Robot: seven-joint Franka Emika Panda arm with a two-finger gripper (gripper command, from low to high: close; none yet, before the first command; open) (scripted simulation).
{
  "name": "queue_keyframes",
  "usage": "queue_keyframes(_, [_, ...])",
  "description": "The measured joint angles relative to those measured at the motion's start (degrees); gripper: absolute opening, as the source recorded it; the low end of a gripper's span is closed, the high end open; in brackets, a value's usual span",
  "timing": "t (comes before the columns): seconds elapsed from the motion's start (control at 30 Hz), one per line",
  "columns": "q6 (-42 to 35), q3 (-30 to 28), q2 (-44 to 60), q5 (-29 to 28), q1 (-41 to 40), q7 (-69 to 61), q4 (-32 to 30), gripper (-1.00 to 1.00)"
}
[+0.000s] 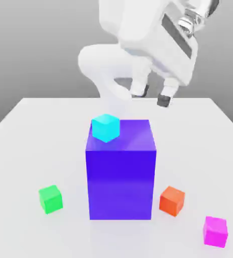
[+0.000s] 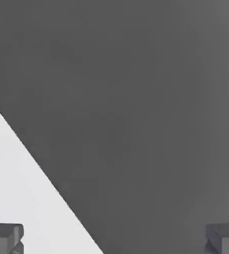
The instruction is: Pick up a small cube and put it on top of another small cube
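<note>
The small magenta cube [image 1: 215,231] lies on the white table [image 1: 33,131] at the front, toward the exterior view's right. My gripper [image 1: 152,95] hangs high above the table's far side, behind the big purple-blue block [image 1: 120,171], and stands open with nothing between its dark fingertips [image 1: 163,101]. A cyan cube [image 1: 105,127] rests on the block's top near its corner on the exterior view's left. In the hand view the two fingertips [image 2: 6,236] stand wide apart over the table's edge [image 2: 17,198] and the grey background.
A green cube [image 1: 50,198] sits on the table beside the block on the exterior view's left. An orange-red cube [image 1: 172,200] sits on its other side, close to the magenta cube. The arm's white body [image 1: 108,65] rises behind the block.
</note>
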Motion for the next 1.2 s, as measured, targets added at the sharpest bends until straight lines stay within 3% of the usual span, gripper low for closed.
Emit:
queue_keyframes(0.2, [2.89,1.01,10.52,-2.49,2.28,-18.38,-0.66,0.0])
queue_keyframes(0.4, [7.36,3.39,19.19,-1.44,3.08,-39.04,-1.73,0.0])
queue_keyframes(0.77, [17.82,17.43,29.69,6.25,-2.93,-79.89,-4.24,0.0])
queue_keyframes(0.93, [24.31,12.66,38.4,0.06,1.01,-77.82,-2.16,0.0])
queue_keyframes(0.97, [25.05,11.8,39.43,-0.72,1.72,-77.26,-1.88,-1.0])
queue_keyframes(1.2, [24.78,11.98,39.2,-0.56,1.58,-77.41,-1.94,-1.0])
